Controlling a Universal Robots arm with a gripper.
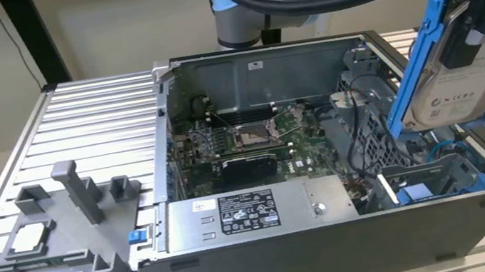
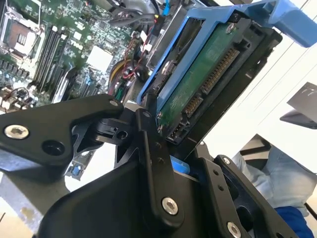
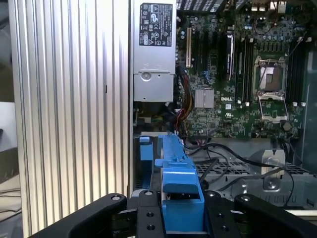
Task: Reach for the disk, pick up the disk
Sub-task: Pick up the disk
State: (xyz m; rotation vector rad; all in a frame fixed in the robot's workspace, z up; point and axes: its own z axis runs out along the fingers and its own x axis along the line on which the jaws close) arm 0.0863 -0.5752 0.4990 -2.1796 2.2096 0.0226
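Note:
The disk (image 1: 454, 86), a silver-grey drive with a white label in a blue bracket (image 1: 421, 44), hangs tilted in the air above the open case's end on the exterior view's right. My gripper (image 1: 482, 28) comes down from above and is shut on it. In the second wrist view the disk's green circuit-board underside (image 2: 198, 84) with its connectors sits between my black fingers (image 2: 151, 148). In the first wrist view the blue bracket (image 3: 181, 191) is clamped in my gripper (image 3: 181, 220).
The open computer case (image 1: 335, 241) lies on a slatted aluminium table (image 1: 96, 122), with the motherboard (image 1: 243, 143), a grey power supply box (image 1: 254, 213), loose cables and a blue drive bay (image 1: 432, 180) inside. A grey fixture plate (image 1: 55, 236) with a white-topped chip module (image 1: 32, 238) sits at the exterior view's left.

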